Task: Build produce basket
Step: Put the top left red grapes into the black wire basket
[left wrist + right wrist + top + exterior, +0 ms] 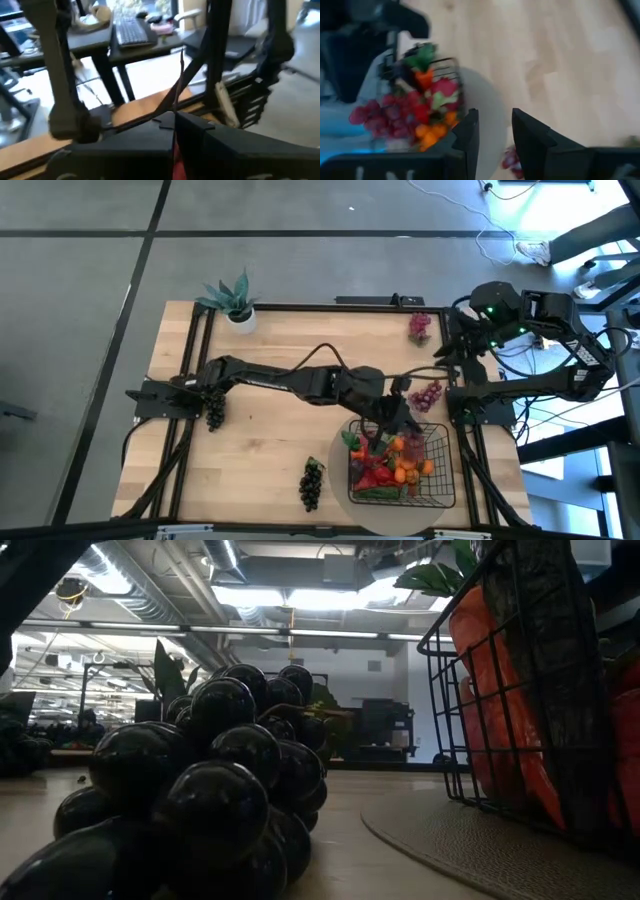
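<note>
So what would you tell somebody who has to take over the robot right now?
Left pincer: shut, over the far side of the basket; I cannot tell if it holds anything.
Right pincer: open and empty, up at the right edge of the table.
Done: the basket sits on the round mat with tangerines and other red and green produce inside.
Left: red grapes lie just beyond the basket, pink grapes at the far edge, one dark bunch left of the mat, another dark bunch by the left arm's base.
</note>
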{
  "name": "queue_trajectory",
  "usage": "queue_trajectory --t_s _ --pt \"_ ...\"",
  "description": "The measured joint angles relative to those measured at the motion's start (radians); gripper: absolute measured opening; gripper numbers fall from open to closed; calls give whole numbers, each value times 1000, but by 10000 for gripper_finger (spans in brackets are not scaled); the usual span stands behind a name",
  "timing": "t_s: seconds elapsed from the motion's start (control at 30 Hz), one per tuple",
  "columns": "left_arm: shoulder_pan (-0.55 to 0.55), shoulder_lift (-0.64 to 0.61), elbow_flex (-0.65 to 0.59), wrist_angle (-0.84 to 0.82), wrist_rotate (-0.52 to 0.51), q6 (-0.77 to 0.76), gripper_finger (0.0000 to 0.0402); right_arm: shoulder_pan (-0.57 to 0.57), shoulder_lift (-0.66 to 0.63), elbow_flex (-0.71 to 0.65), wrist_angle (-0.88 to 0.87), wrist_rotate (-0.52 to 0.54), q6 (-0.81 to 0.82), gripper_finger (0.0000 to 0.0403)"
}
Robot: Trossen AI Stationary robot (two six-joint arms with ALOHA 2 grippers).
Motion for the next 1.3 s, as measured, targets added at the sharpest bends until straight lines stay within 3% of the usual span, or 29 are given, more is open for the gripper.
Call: queue_trajectory --t_s 0.2,0.4,0.63,0.93,1.3 --pt "5 18 0 29 84 -18 0 0 -10 0 -16 -88 4 103" --pt "16 48 -2 19 162 -63 0 0 -15 0 -16 -102 3 103" --pt "40 103 1 41 284 -147 0 0 -14 0 -40 -250 -52 103" --pt "43 146 0 37 291 -147 0 0 -15 0 -43 -269 -51 103" --pt "43 169 0 -4 194 -122 0 0 -14 0 -42 -268 -52 103"
